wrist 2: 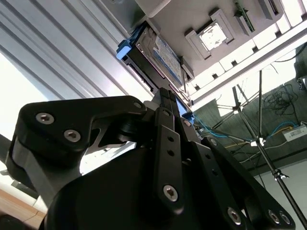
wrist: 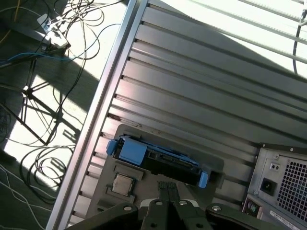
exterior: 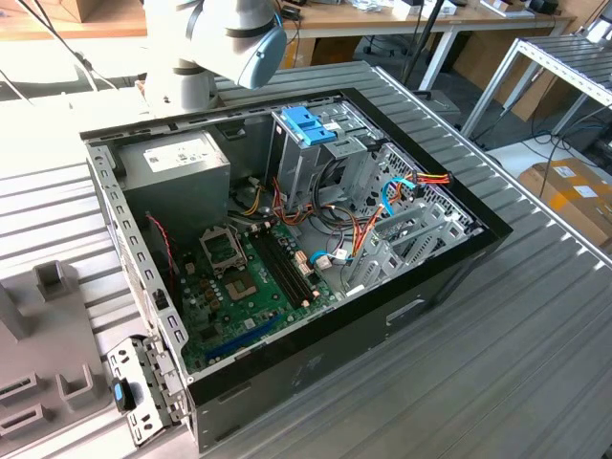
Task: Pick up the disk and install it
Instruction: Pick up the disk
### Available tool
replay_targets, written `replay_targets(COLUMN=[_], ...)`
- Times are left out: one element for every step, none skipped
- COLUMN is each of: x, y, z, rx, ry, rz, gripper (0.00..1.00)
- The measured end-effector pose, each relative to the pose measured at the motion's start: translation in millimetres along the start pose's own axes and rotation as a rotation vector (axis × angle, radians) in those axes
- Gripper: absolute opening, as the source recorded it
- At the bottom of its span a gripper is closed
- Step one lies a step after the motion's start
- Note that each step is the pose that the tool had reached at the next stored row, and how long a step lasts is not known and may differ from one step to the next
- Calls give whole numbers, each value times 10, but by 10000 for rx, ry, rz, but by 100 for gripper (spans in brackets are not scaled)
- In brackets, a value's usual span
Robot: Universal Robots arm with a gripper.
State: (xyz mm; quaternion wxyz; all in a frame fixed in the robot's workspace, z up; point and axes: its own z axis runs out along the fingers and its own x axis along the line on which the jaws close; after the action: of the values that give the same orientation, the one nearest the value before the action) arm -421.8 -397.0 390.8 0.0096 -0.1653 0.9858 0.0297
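The gripper [wrist: 168, 184] lay nearest in both wrist views, its black links converging on two thin fingers [wrist 2: 162, 101] pressed together with nothing between them. The tips hung clear above the disk [wrist: 156, 157], not touching it. The disk stood on one long edge in a grey tray [wrist: 144, 132], with blue rails at its ends and a label on its broad face in the second wrist view. A chip [wrist: 123, 183] lay flat in the same tray, just beside the disk. The tray sat near the edge rail of the table [wrist: 103, 96], with floor and loose cables [wrist: 43, 158] past it. Beyond the disk, bare slats [wrist: 201, 72] ran wide and open. A rear corner of the case [wrist: 283, 184] stood near the tray. In the exterior view the case lay open on the table, the arm [exterior: 234, 38] was above its far edge, and a cage [exterior: 308, 126] with a blue handle stood inside among wires.
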Motion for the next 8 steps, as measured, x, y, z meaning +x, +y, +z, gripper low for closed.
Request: replay_targets(x=[0,0,0,0,0,0,0,0], y=[0,0,0,0,0,0,0,0], z=[0,0,0,0,0,0,0,0], rx=[-1,-1,-2,-2,-3,-4,-4,-4], ry=[1,2,4,4,6,7,8,9], rz=[-17,-33,-56,-72,-96,-127,-142,-157], gripper=[11,11,11,11,11,11,11,11])
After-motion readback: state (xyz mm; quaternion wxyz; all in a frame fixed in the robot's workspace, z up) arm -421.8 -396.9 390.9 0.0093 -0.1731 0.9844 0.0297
